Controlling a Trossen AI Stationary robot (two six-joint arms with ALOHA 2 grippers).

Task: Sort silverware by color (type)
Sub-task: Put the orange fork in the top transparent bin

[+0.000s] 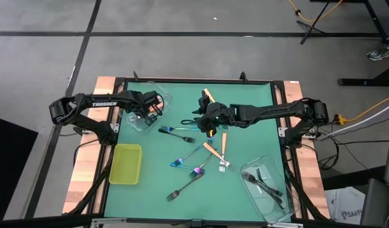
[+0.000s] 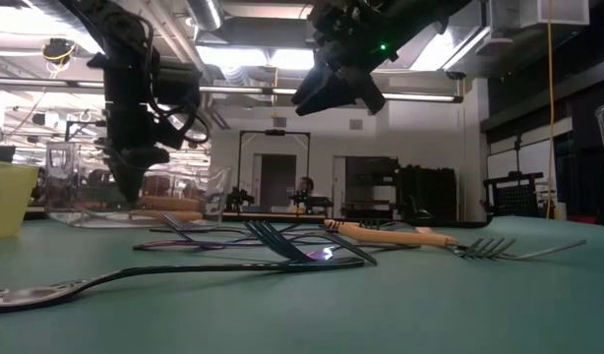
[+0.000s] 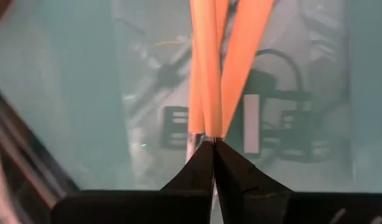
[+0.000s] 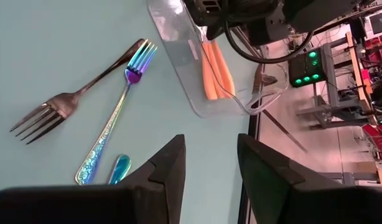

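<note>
- The left pincer [image 1: 146, 109] is down in a clear tub [image 1: 158, 100] at the back left. Its tips are pressed together above the orange-handled forks [image 3: 211, 68] there, maybe after dropping one.
- The right pincer [image 1: 206, 116] hangs open and empty over the middle, likely to pick next.
- Other forks [image 1: 193, 166] lie scattered on the green worktop [image 1: 245, 95]; dark ones [image 1: 265, 183] fill another tub.
- Behind is a big bright workshop.

Loose forks [image 1: 197, 158] lie scattered at the desk [image 1: 245, 101] centre. One tub [image 1: 147, 109] sits at ten o'clock holding forks, another tub [image 1: 270, 187] at four o'clock. A tray [image 1: 125, 164] lies at eight o'clock.
</note>
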